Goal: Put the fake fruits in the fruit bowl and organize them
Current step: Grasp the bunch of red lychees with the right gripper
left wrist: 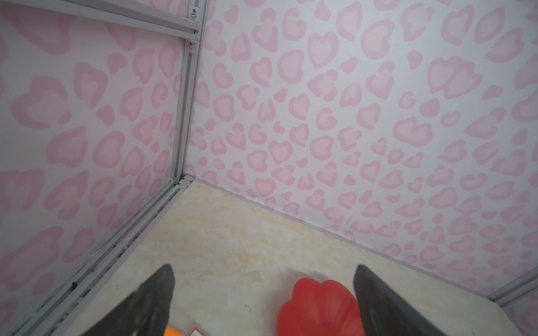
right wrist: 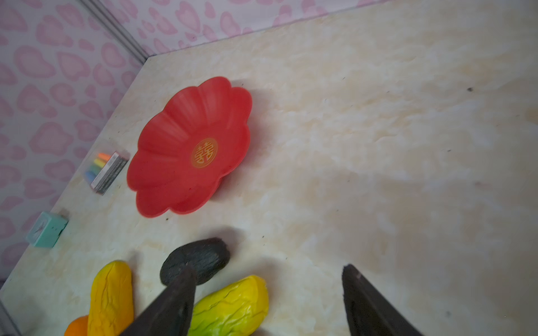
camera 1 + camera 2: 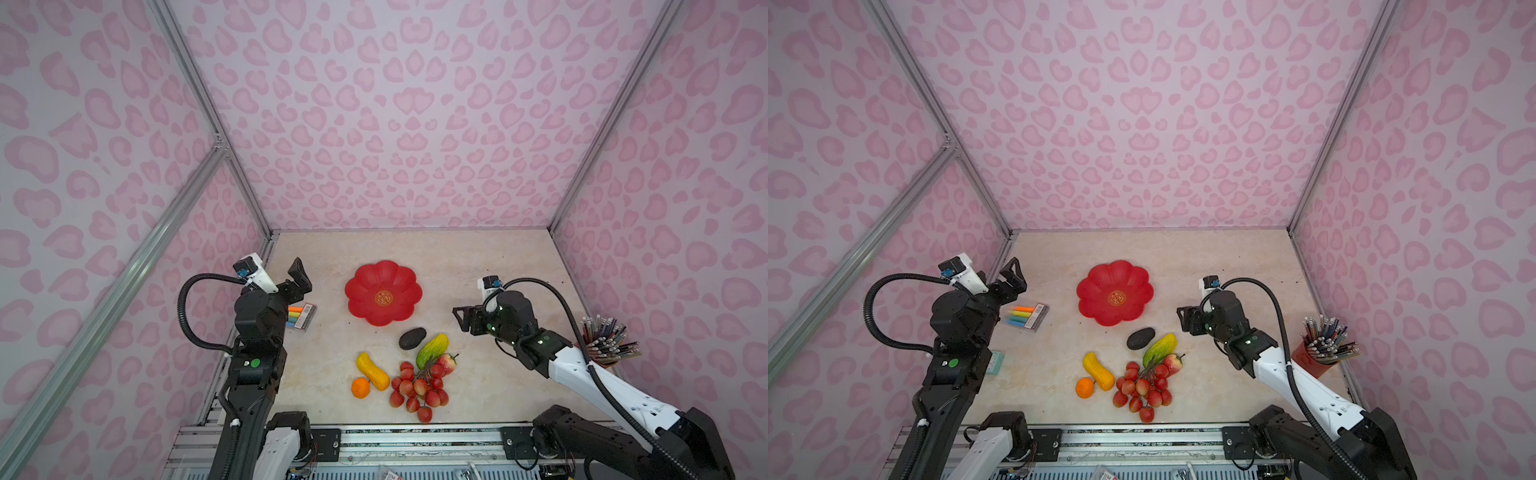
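The fruit bowl (image 3: 382, 293) (image 3: 1115, 293), a red flower-shaped dish with a gold emblem, stands empty mid-table. In front of it lie the fake fruits: a dark avocado (image 3: 412, 338), a green-yellow oblong (image 3: 432, 351), a red-pink apple (image 3: 448, 363), a bunch of red lychee balls (image 3: 417, 388), a yellow-orange oblong (image 3: 372, 371) and an orange (image 3: 360, 387). My left gripper (image 3: 302, 277) (image 1: 263, 270) hangs open left of the bowl, holding nothing. My right gripper (image 3: 463, 318) (image 2: 267, 270) is open above the table, right of the avocado (image 2: 201, 259) and green-yellow oblong (image 2: 233, 308), apart from both.
A clear pack of coloured markers (image 3: 302, 316) lies under my left arm. A small teal clock (image 3: 995, 361) sits by the left wall. A red cup of pencils (image 3: 606, 345) stands at the right wall behind my right arm. Pink patterned walls close three sides.
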